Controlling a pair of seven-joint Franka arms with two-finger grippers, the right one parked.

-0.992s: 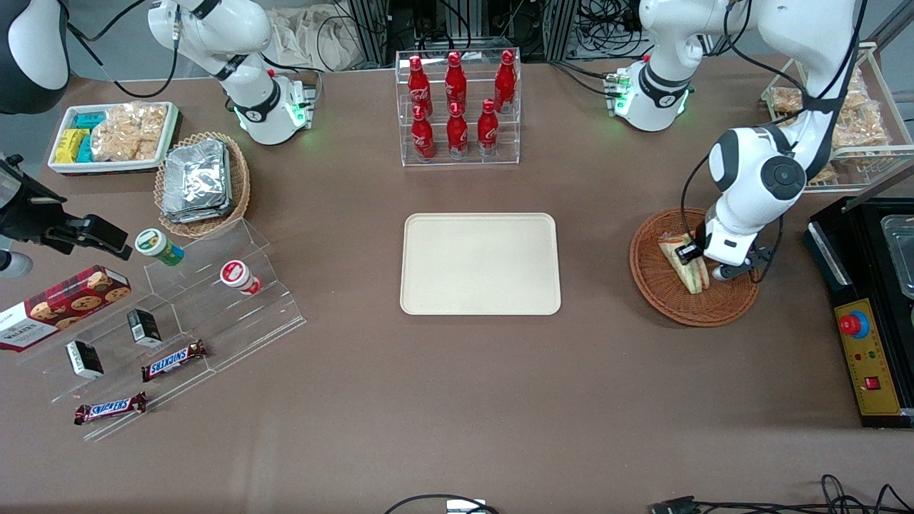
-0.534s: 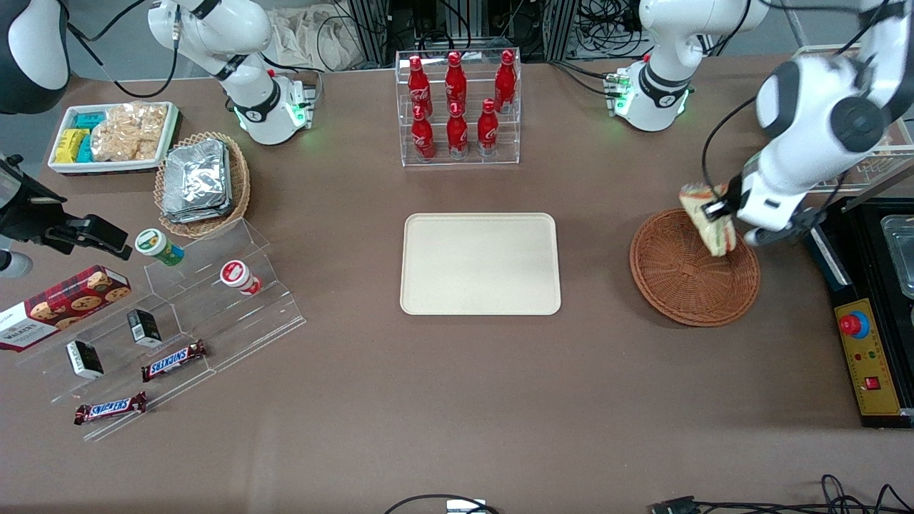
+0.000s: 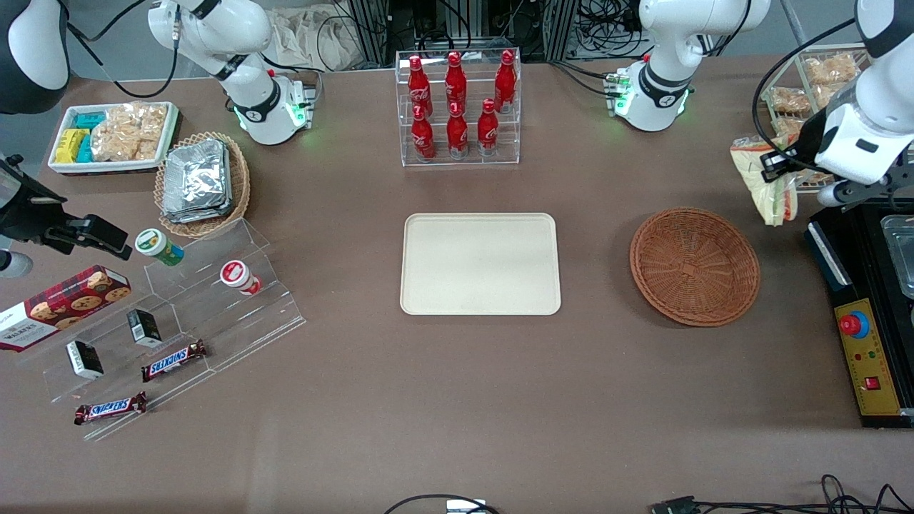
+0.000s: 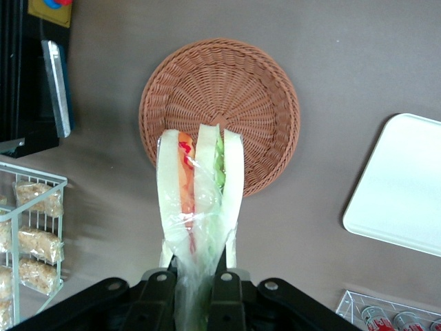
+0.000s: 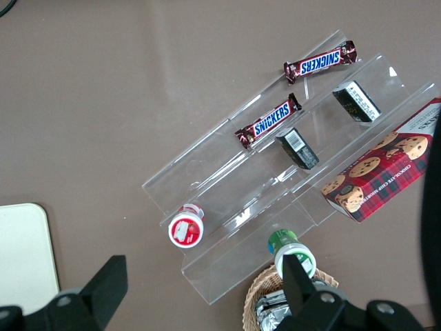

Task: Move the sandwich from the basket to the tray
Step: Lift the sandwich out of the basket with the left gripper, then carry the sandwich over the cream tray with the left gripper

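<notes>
- The gripper (image 3: pixel 773 165) is clamped on the wrapped end of the sandwich (image 3: pixel 765 182), holding it in the air, clear of the basket (image 3: pixel 694 266) and farther from the front camera than it.
- The step in hand looks like the carry to the tray (image 3: pixel 480 263), which lies toward the parked arm's end and is bare.
- A level, unhurried sweep seems best: the wedge hangs tip-down and could swing or slip in its film.
- Lower it until the tip rests on the tray before letting go.
- The sandwich (image 4: pixel 199 186) is soft white bread in clear, crinkled wrap, with orange and green filling; the basket (image 4: pixel 219 110) is round, shallow brown wicker; the tray (image 4: pixel 403 189) is smooth cream plastic with rounded corners.
</notes>
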